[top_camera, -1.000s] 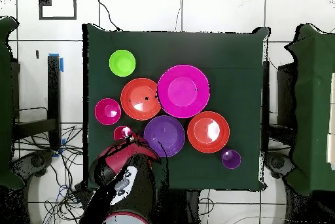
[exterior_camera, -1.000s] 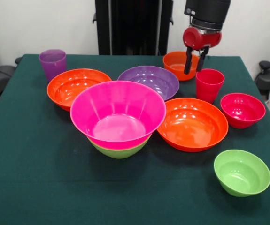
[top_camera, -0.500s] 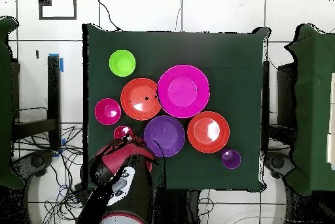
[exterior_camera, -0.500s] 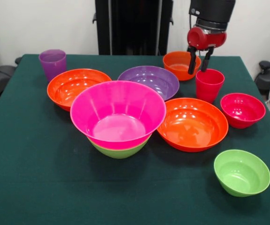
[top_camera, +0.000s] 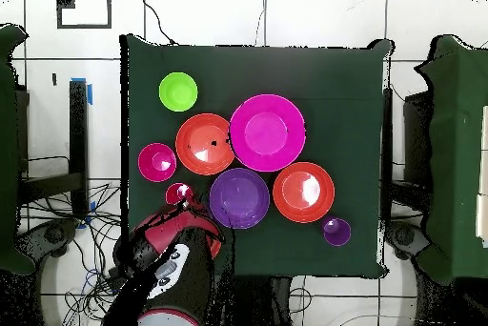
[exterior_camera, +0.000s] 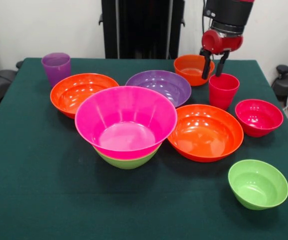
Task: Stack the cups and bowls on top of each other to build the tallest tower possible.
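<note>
Table (exterior_camera: pixel 43 200), dark green cloth cover. Directly on it: lime green bowl (exterior_camera: pixel 127 159) at centre carrying the hot pink bowl (exterior_camera: pixel 125 121); orange bowl (exterior_camera: pixel 81 93) at ten o'clock; purple cup (exterior_camera: pixel 56 67) beyond it; purple bowl (exterior_camera: pixel 159 86) at twelve. Small orange bowl (exterior_camera: pixel 192 68) and red-pink cup (exterior_camera: pixel 223 90) at one; wide orange bowl (exterior_camera: pixel 205 132) and red-pink bowl (exterior_camera: pixel 258 117) at three; small lime green bowl (exterior_camera: pixel 258 183) at four.

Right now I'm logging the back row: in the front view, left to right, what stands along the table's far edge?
Purple cup → purple bowl → small orange bowl → red-pink cup, with the gripper hanging above it.

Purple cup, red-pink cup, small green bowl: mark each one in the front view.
Purple cup (exterior_camera: pixel 56 67), front view, on its side wall.
Red-pink cup (exterior_camera: pixel 223 92), front view, on its side wall.
Small green bowl (exterior_camera: pixel 257 183), front view, on its inner floor.
</note>
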Motion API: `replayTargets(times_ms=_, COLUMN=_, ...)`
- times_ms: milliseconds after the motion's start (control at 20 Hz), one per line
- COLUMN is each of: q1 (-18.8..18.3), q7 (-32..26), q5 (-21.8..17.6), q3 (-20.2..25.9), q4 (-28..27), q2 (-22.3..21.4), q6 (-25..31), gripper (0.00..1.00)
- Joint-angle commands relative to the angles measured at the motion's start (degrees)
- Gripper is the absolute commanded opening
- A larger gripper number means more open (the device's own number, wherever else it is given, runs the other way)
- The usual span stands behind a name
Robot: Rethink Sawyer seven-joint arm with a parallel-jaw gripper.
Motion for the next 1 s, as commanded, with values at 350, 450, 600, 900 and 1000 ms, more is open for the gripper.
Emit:
replayTargets(times_ms=350, q1=2.37, q7=11.97, q5=3.06, q3=1.00, q4=-2.87, q2=5.81, q6=-4.82, gripper=1.00)
replayTargets(times_ms=450, q1=2.67, q7=12.02, q5=3.05, q3=0.66, q4=-3.06, q2=5.64, q6=-4.24, gripper=1.00)
replayTargets(times_ms=600, q1=3.14, q7=12.45, q5=2.90, q3=0.35, q4=-3.34, q2=5.85, q6=-4.45, gripper=1.00)
replayTargets(times_ms=900, q1=4.85, q7=14.31, q5=3.27, q3=-1.04, q4=-4.35, q2=7.40, q6=-6.11, gripper=1.00)
replayTargets(times_ms=1000, q1=5.68, q7=15.00, q5=3.58, q3=-1.50, q4=-4.87, q2=8.60, q6=-7.20, gripper=1.00)
